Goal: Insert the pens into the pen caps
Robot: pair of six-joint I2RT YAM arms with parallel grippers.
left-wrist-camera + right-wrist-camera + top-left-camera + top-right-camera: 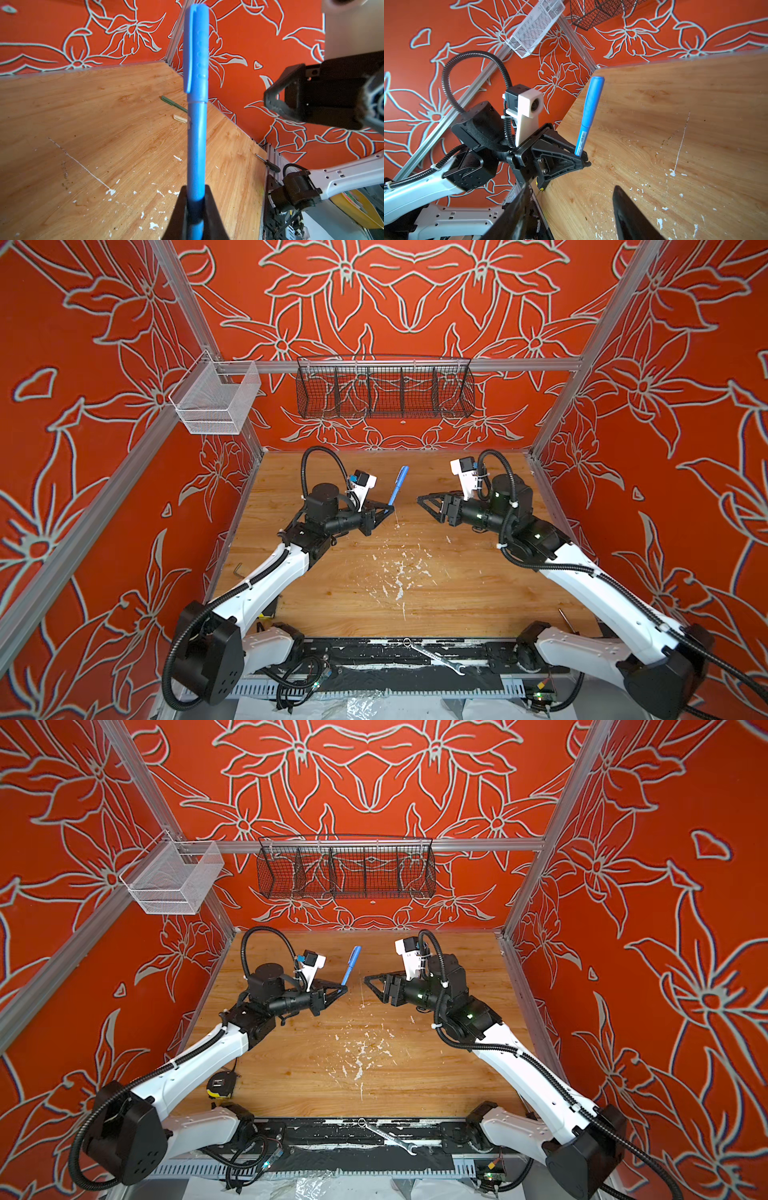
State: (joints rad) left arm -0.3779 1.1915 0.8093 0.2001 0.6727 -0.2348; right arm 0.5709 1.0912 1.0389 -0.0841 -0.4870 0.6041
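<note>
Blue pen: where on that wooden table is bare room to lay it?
Barest: the paint-flecked middle of the table, up to the black front rail; also the strip along the back wall. Crowded: by the right wall, where a green pen and beige cap lie.

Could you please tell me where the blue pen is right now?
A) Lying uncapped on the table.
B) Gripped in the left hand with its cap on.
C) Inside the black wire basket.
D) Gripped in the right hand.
B: the left hand is shut on the blue pen, whose blue cap sits on its free end, while the right hand stands open and empty.
</note>
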